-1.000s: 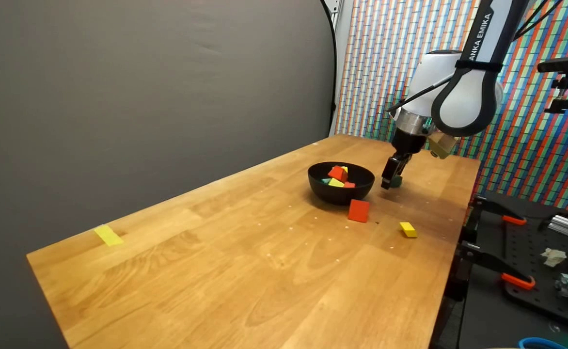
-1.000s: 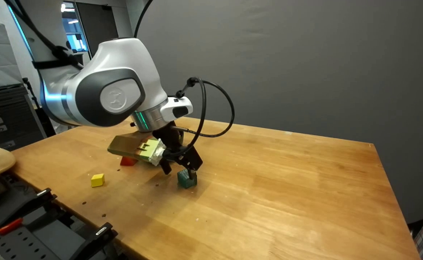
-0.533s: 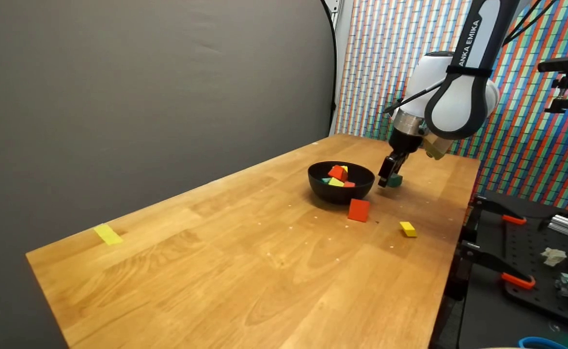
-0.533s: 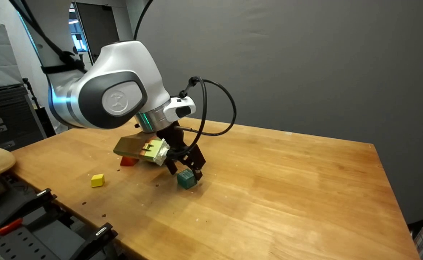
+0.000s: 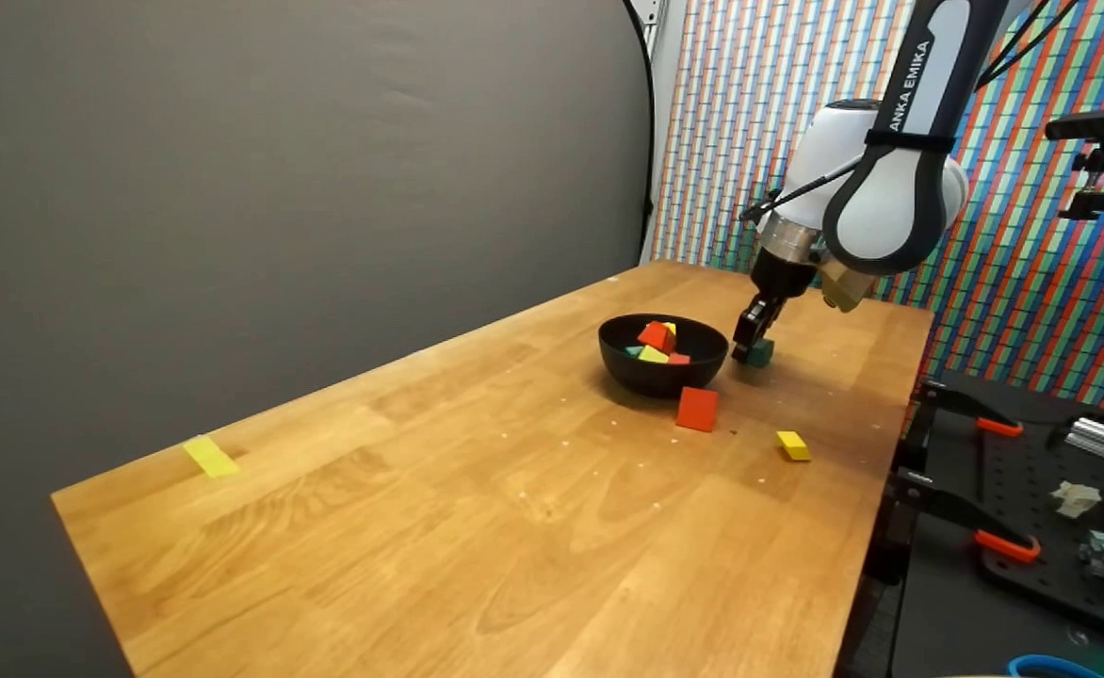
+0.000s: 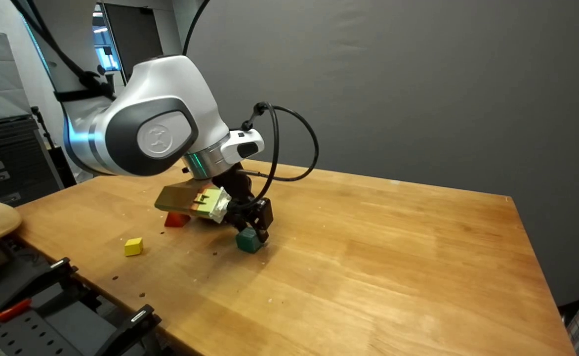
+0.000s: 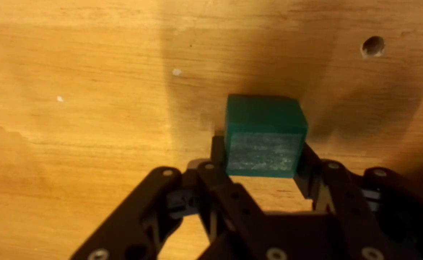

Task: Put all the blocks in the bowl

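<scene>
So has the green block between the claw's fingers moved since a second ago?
Yes. In an exterior view, the green block has shifted slightly left in the picture, toward the black bowl, which stands where it did.

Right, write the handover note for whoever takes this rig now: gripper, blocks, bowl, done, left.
Robotiq gripper: closed on the dark green cube, pinched from both sides; lifted or not, I cannot tell.
Black bowl: on the wooden table, near that cube.
Done: red, yellow and green blocks are in the bowl; count partly hidden.
Left: the held cube, the loose red block near the bowl and the yellow block nearer the table edge.
The flat yellow strip looks like tape, not a block.
</scene>
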Motion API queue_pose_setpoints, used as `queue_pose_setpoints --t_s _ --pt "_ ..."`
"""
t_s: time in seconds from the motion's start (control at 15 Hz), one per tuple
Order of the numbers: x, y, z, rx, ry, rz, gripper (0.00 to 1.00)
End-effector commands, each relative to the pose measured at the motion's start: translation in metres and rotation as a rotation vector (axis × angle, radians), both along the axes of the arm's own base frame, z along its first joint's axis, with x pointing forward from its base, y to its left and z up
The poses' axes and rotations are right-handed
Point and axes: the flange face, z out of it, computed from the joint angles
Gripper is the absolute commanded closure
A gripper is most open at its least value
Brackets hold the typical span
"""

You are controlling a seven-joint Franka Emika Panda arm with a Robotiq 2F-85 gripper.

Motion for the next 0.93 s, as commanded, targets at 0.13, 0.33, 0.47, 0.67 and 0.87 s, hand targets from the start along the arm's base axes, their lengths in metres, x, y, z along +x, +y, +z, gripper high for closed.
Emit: queue_pose_setpoints --t_s 0.13,0.33,0.47,0.67,0.87 --pt "0.002 0.030 0.058 -0.026 -0.139 0.149 0.78" --pt "0.017 0.046 0.084 -0.100 -0.194 0.287 0.78" --pt "0.030 0.076 0.103 -0.124 -0.240 0.391 0.78" --pt "0.044 0.136 0.128 -0.082 -0.282 0.529 0.78" --pt "0.045 0.184 0.144 -0.024 -0.293 0.604 0.78"
